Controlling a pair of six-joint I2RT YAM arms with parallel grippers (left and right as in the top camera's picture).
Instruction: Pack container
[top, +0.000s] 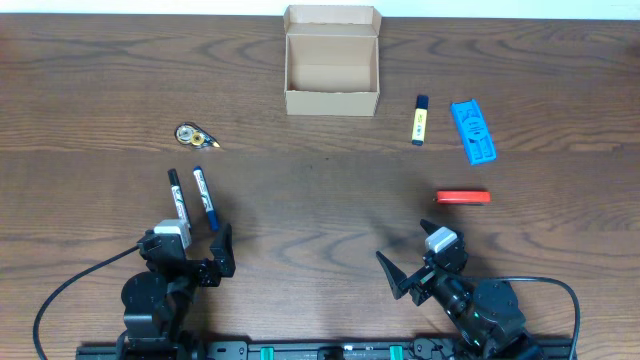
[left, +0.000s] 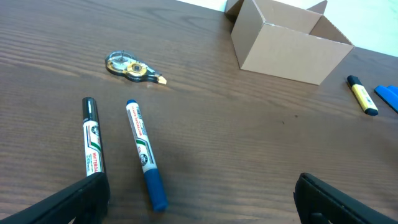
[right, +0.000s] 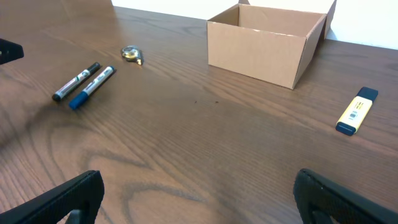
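The tan cardboard container (top: 332, 60) stands open at the back centre, lid flap up; it also shows in the left wrist view (left: 289, 43) and the right wrist view (right: 267, 40). A black marker (top: 178, 196) and a blue marker (top: 205, 197) lie left of centre, also in the left wrist view (left: 91, 140) (left: 143, 149). A correction tape dispenser (top: 193, 135) lies behind them. A yellow highlighter (top: 419, 120), a flat blue item (top: 473, 131) and a red item (top: 462, 198) lie at the right. My left gripper (top: 195, 255) (left: 199, 199) and right gripper (top: 412, 268) (right: 196, 199) are open and empty near the front edge.
The wooden table (top: 320, 200) stretches between the grippers and the container. A cable loops at each front corner behind the arm bases.
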